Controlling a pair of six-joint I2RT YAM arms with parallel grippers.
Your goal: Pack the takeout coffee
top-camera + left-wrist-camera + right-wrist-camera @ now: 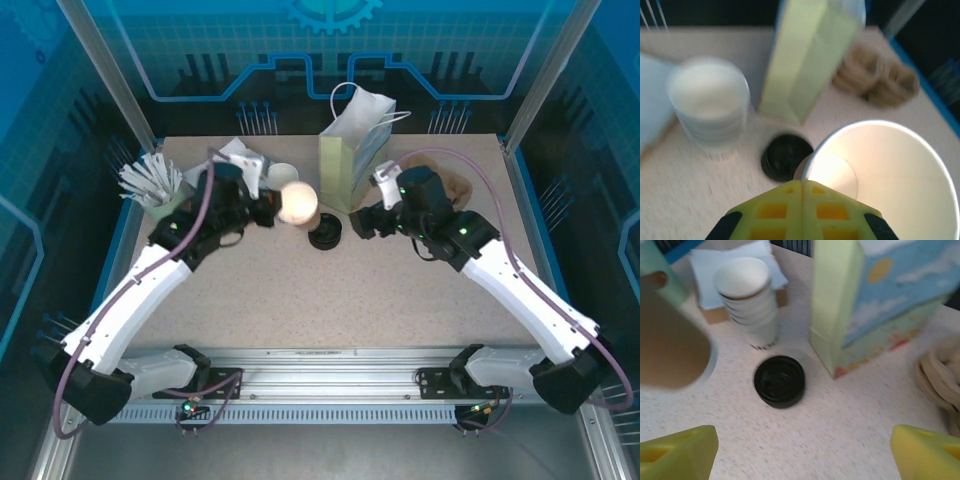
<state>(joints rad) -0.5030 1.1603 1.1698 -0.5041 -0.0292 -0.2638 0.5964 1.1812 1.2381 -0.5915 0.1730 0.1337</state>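
Round black lid (pixel 779 381) — smooth paper cup (pixel 890 175)

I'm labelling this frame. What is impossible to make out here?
What lies inside the light green paper gift bag: top view, its own walls hide it; both wrist views cut its top off.
Tan looped bundle: right wrist view, blurred and cut by the right edge.
Print on the stack of white paper cups: right wrist view, blurred.
Which way up the round black plastic lid lies: all views, blurred or too small.
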